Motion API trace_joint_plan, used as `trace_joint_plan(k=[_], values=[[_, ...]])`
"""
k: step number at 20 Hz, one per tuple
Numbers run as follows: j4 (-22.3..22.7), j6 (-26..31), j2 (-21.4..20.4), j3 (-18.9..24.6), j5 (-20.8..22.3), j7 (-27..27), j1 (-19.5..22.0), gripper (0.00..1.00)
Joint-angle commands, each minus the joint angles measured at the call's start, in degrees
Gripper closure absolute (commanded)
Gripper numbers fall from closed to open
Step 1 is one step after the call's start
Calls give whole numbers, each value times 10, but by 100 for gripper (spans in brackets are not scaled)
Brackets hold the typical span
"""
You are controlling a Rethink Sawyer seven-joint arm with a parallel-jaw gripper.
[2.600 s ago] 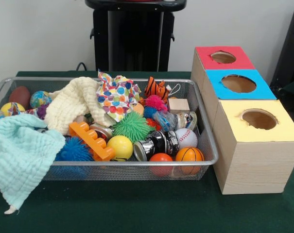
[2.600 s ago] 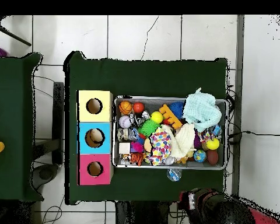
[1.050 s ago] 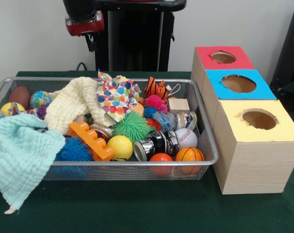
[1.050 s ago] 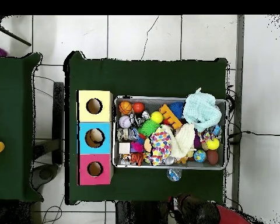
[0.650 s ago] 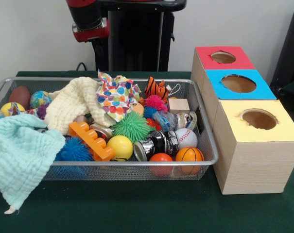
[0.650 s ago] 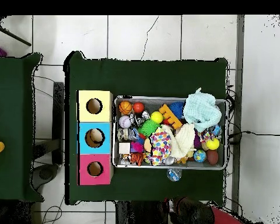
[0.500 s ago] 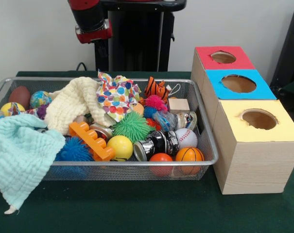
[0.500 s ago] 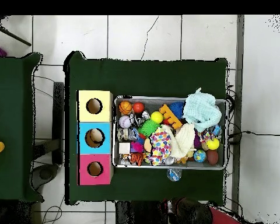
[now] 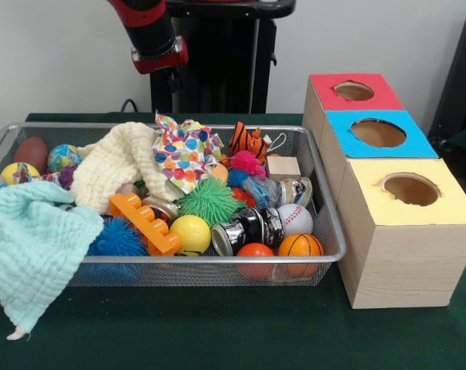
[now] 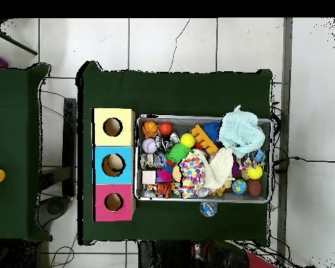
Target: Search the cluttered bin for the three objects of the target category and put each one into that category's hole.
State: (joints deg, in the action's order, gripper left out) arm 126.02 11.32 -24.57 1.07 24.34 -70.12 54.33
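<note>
**Arm hanging behind the cluttered bin**

A green cloth (image 9: pixel 233 339) is covering the table; white floor tiles (image 10: pixel 156 42) are surrounding it. The wire bin (image 9: pixel 329 231) is sitting just beside three boxes (image 9: pixel 402 247) with round holes. The red arm's wrist (image 9: pixel 157 46) is hanging above the bin's far side; whether the claw is spread cannot be told. The balls (image 9: pixel 294 231) are lying scattered across the bin, lower than the wrist.

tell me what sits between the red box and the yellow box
The blue box sits between the red box and the yellow box, all three touching in one row. Both views show it, the overhead most plainly.
</note>
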Motion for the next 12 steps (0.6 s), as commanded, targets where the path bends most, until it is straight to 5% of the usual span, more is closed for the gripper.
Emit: trace_joint_plan(k=[1,12], values=[[-92,-62,31,-11,-44,-142,16,100],[-65,-91,8,-19,-31,-127,47,100]])
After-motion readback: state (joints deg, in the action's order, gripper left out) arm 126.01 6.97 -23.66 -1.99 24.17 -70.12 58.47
